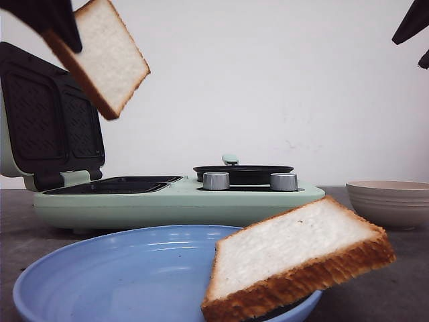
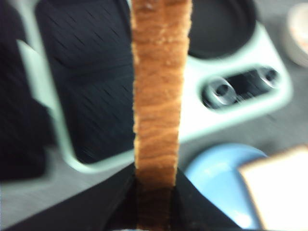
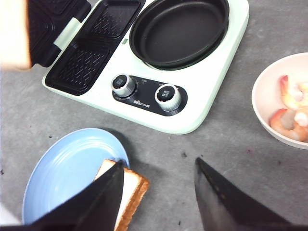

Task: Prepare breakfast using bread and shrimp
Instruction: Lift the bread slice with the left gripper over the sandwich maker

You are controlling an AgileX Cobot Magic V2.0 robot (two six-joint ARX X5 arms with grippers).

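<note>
Front view: a bread slice (image 1: 295, 258) lies nearest, tilted on the rim of the blue plate (image 1: 100, 282), overhanging toward the bowl (image 1: 391, 200). Behind the plate stands the green cooker (image 1: 167, 198), lid up. High above the cooker's lid side, the left gripper (image 1: 57, 27) pinches a second slice (image 1: 107, 57) by one corner.

Left wrist view: that held slice (image 2: 159, 91) shows crust-edge on, clamped between the dark fingers (image 2: 115, 202), above the cooker's grill plate (image 2: 91, 82).

Right wrist view: the right gripper (image 3: 159, 192) hangs spread and empty, near the plate. Shrimp (image 3: 291, 113) lie in the bowl, beside the cooker's pan (image 3: 180, 31) end.
</note>
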